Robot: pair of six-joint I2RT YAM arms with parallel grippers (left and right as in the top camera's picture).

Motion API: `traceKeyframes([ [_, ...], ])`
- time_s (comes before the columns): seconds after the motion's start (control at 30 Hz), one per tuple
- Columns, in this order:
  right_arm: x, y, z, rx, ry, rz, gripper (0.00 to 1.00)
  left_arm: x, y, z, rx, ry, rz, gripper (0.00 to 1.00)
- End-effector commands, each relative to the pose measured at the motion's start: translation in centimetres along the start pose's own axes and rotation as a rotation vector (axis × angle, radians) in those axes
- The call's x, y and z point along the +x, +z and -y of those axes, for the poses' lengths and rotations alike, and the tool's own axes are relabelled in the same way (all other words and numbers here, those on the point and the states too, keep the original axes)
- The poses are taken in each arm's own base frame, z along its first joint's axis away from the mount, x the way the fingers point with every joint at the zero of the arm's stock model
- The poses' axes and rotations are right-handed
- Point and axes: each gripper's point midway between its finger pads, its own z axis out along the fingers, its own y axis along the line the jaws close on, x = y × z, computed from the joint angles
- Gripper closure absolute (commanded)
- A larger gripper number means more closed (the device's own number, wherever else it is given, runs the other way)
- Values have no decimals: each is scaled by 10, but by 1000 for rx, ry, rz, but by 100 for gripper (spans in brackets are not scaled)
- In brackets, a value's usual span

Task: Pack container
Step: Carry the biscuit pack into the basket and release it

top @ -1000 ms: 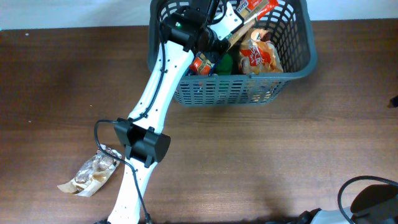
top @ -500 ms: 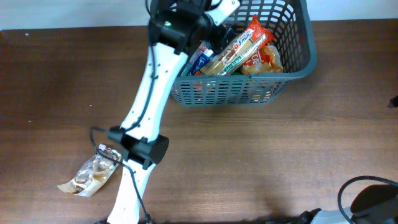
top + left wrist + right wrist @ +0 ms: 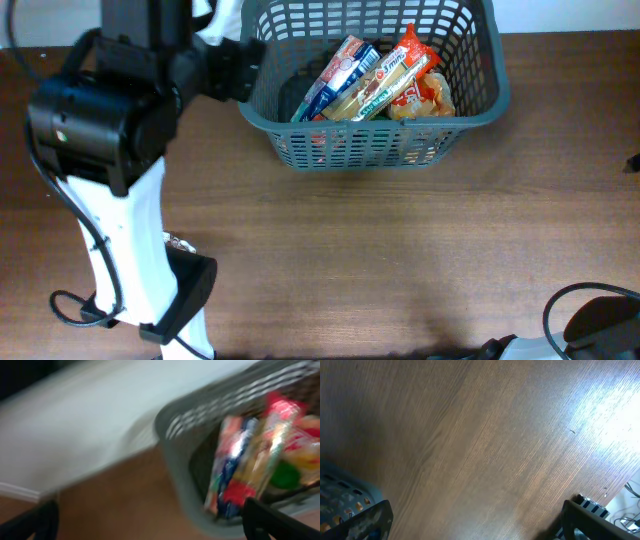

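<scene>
The container [image 3: 372, 127], a dark grey slotted basket, stands at the table's far edge. Inside lie a long tan and red packet [image 3: 372, 85], a blue packet [image 3: 335, 72] and an orange bag [image 3: 428, 92]. My left gripper [image 3: 238, 62] hovers just outside the basket's left rim. In the blurred left wrist view the left gripper [image 3: 150, 522] is open and empty over bare wood. The basket's rim [image 3: 172, 455] and the packets [image 3: 250, 460] lie to its right. My right gripper [image 3: 475, 520] is open over bare table and does not show in the overhead view.
The left arm's big black joint [image 3: 95, 120] hangs over the table's left side. A sliver of crinkled wrapper [image 3: 178, 243] peeks out beside the arm's lower link. A grey slotted corner [image 3: 342, 492] shows low left in the right wrist view. Black cables [image 3: 585, 305] lie at the front right.
My left gripper opened and let go of the long packet, which now lies in the basket. The arm then swung out of the basket to the left, covering the wrapped snack on the table.
</scene>
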Motion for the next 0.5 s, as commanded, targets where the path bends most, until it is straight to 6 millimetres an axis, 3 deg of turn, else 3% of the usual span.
traceKeyframes([
  [0.0,1,-4,2,-2,15,11,1,14,-3,-33,-83,-201,-34,1],
  [0.2,1,-4,2,-2,15,11,1,12,-59,-61,-143,-343,73,1],
  [0.3,1,-4,2,-2,15,11,1,20,-92,-78,-181,-508,122,1],
  [0.47,1,-4,2,-2,15,11,1,54,-101,-86,-228,-705,33,1],
])
